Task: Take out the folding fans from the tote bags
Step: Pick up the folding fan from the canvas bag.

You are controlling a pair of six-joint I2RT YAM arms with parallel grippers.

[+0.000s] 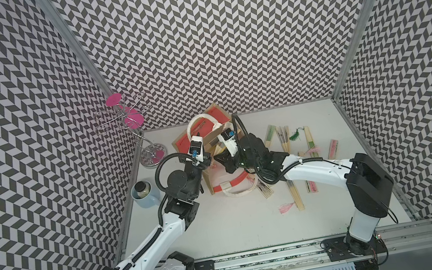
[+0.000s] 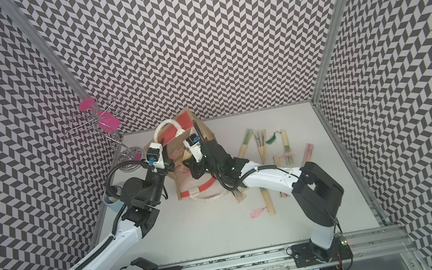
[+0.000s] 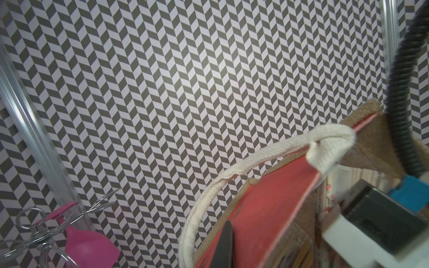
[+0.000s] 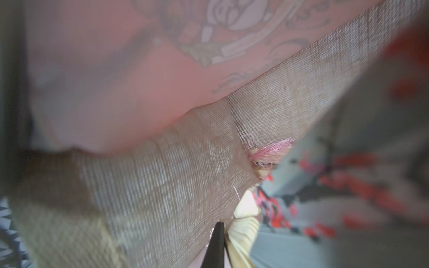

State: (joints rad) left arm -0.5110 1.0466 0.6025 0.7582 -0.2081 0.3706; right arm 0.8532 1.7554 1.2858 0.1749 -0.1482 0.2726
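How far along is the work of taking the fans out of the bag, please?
Done: several fans lie on the table, right of the bag. In hand: the left claw looks shut on the bag's wall; the shut right claw reaches inside, beside a fan and a pink tassel. Left: at least that fan; any others inside are hidden.

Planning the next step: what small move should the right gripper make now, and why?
Probably lift the right gripper straight up: it looks shut on a fan inside the bag, whose rim the left gripper appears to hold.
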